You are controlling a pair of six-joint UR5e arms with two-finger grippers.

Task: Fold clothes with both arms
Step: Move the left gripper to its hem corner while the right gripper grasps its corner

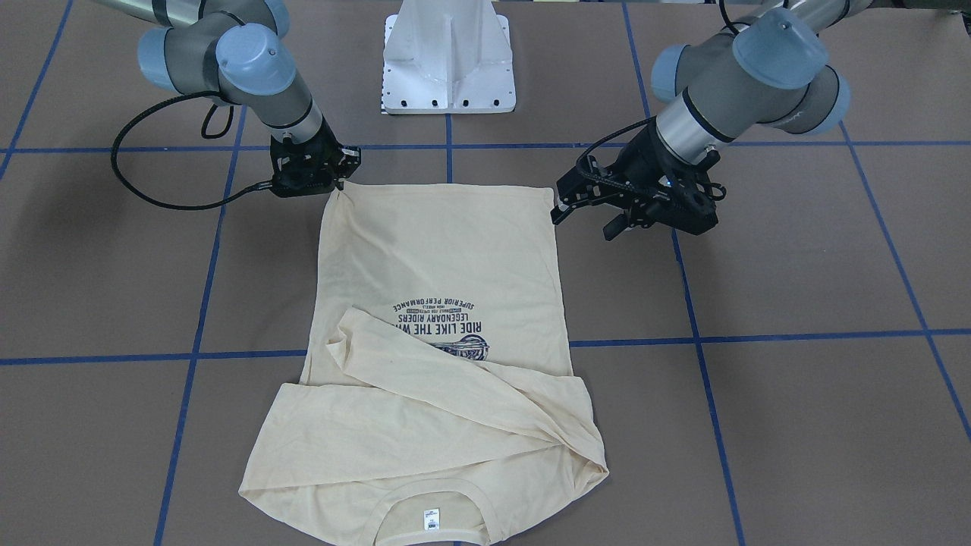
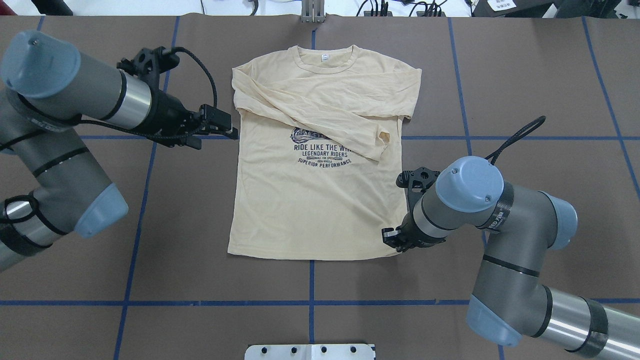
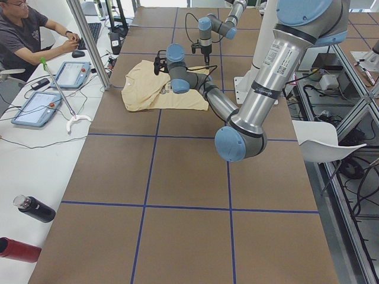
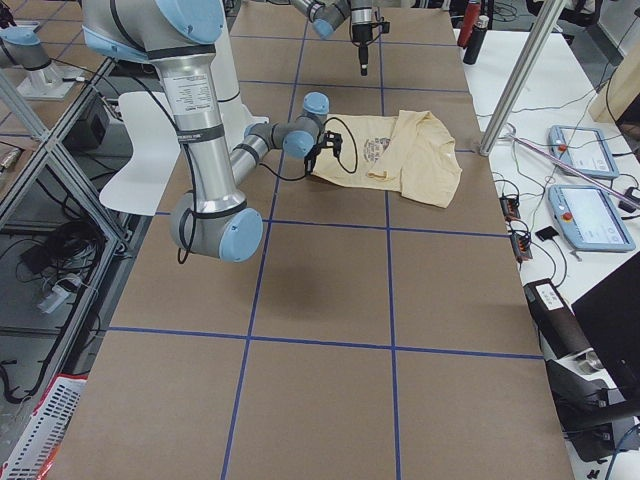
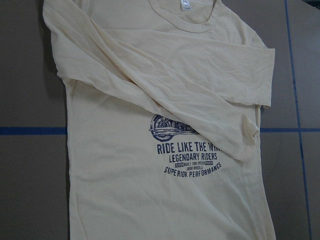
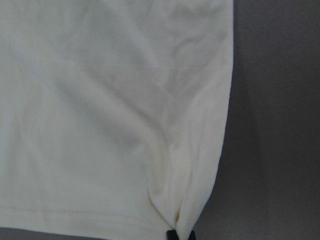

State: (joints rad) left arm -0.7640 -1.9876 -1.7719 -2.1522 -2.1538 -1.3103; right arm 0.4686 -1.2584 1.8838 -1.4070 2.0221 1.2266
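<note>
- The T-shirt [image 2: 310,200] lies flat and print-up on the brown counter [image 2: 525,75], about midway between the counter's left and right ends. Its neck is close to the edge away from the robot, and its hem points toward the robot's edge.
- The small white neck label [image 2: 325,57] shows inside the collar. The navy print [image 2: 322,150] sits on the chest, and part of it is covered.
- One sleeve [image 2: 310,112] is folded across the chest on a slant from the shoulder on the robot's left. Its cuff [image 2: 382,137] rests over the end of the print, near the shirt's opposite side edge.
- The other sleeve [image 2: 395,95] is folded inward and lies level across the upper chest, under the slanted one.
- The right tool [image 2: 394,240] is down at the hem corner on the robot's right. Its fingertips [image 6: 179,235] are pinched together on the cloth, which puckers up into them.
- The left tool [image 1: 584,224] hangs in the air just beside the shirt's side edge on the robot's left, touching nothing. Its two fingers stand apart.
- Blue tape lines [image 2: 500,137] divide the counter into squares, and one of them runs under the shirt.
- The white pedestal base [image 1: 449,61] stands at the robot's edge, in line with the shirt.
</note>
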